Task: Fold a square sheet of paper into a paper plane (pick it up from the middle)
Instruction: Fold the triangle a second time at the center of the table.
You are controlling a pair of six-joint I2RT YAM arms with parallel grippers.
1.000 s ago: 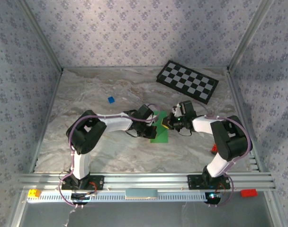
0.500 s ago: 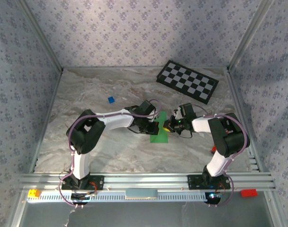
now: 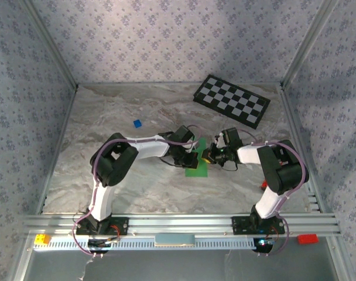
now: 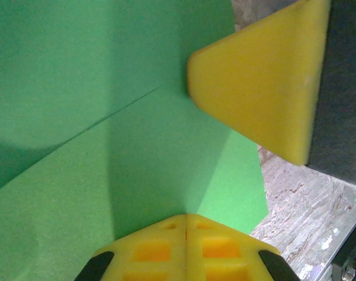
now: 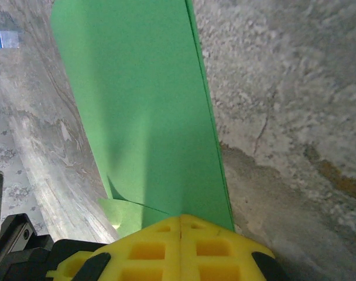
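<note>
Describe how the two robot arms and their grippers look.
Both arms, left arm and right arm, have white links, black joints and lilac cables looping alongside. The left gripper and right gripper have yellow wedge-shaped fingers with square grid recesses.

The sheet of paper [image 4: 108, 117] is thin, matt green, smooth apart from one sharp crease. The left gripper [image 4: 185, 218] is matt yellow plastic with moulded square pockets. The table [image 3: 108, 117] has a marbled, stone-look top with a faint sheen. At one o'clock on it, the checkerboard [image 3: 231, 99] looks flat and matt. At six o'clock, the rail [image 3: 178, 222] is ribbed bare metal.
</note>
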